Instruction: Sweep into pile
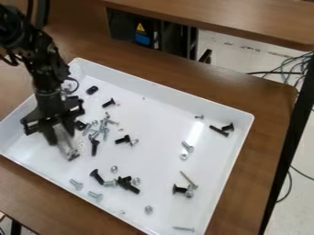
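The gripper (59, 134), low over the left part of the white tray (165, 92), is closed around a pale grey tool (64, 141) that tilts down to the tray floor. Just beside it lies a loose cluster of silver screws (105, 132) with a black bolt (95, 146) near; farther out, more black and silver hardware is scattered towards the near edge and the right side, with a nut (148, 209) by the near edge. The tray sits on a brown table (270, 110), and beyond that cables (293, 69) trail on the pale floor (236, 53).
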Action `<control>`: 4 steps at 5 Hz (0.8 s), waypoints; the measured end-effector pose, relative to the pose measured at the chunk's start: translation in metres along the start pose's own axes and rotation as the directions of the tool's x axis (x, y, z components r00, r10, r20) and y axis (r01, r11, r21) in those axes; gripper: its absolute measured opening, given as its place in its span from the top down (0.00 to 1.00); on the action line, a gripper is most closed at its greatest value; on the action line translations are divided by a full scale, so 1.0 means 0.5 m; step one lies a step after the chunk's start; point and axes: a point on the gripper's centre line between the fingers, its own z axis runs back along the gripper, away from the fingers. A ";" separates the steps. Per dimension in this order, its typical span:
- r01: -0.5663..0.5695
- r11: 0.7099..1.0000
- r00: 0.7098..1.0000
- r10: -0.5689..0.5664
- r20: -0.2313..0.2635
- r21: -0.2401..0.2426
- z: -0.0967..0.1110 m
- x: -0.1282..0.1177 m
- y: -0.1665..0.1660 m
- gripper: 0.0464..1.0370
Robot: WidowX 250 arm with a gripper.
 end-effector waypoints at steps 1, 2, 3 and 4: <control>0.213 0.977 0.976 -0.212 0.049 -0.009 0.046 -0.030 -0.005 0.68; 0.458 0.887 0.887 -0.453 0.089 -0.052 0.080 -0.094 -0.038 0.68; 0.657 0.750 0.753 -0.650 0.097 -0.073 0.089 -0.163 -0.075 0.68; 0.822 0.554 0.566 -0.820 0.083 -0.136 0.090 -0.243 -0.127 0.68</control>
